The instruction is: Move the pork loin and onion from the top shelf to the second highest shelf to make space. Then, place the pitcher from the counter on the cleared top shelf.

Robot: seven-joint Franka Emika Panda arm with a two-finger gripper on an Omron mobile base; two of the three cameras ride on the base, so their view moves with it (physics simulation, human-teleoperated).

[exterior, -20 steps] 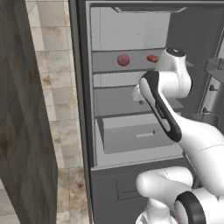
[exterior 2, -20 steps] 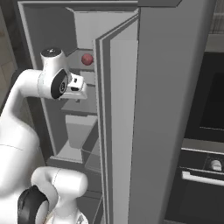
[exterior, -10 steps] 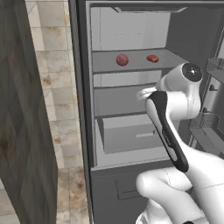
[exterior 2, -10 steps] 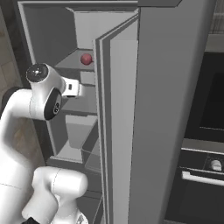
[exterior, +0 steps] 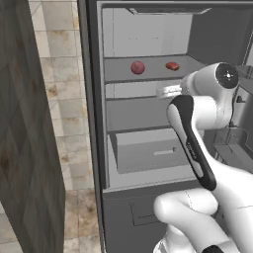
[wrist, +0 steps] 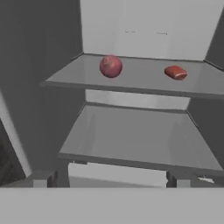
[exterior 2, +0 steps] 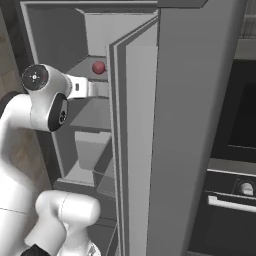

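Claw (wrist: 107, 179), jaws spread wide and empty, sits outside the open fridge, near the height of the top shelf. Both targets lie farther in, on the top shelf (wrist: 65, 78): the onion (wrist: 110, 66) to the left, the pork loin (wrist: 175, 72) to the right, well apart from each other. The pork loin's long axis runs roughly left to right. Judged from this pose, reaching either item calls for a forward push. The top compartment is tall, leaving room above both items; the shelf below is bare. Fridge side walls bound the reach on either side.
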